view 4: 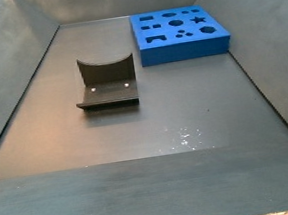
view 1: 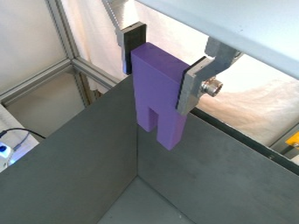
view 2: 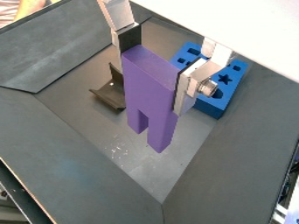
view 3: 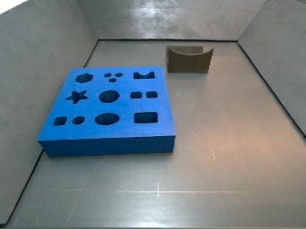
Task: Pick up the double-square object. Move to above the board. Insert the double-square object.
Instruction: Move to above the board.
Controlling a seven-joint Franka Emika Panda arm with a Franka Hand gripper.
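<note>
High above the grey tray floor [view 2: 128,166], the gripper [view 2: 163,63] has its jaws closed on the double-square object [view 2: 149,98], a purple block notched at its lower end, clamped near its top in both wrist views [view 1: 158,92]. Below it lie the fixture [view 2: 108,93] and the blue board [view 2: 212,80], partly hidden behind a finger [view 2: 198,80]. Neither side view shows the gripper; the board [view 3: 107,109] lies flat, close to the fixture [view 3: 189,58].

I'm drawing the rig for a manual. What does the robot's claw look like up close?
Both wrist views show the claw above the grey tray: two flat silver metal fingers with dark pads on their inner faces. One finger carries a round bolt head. No cables or markings on it are visible.
</note>
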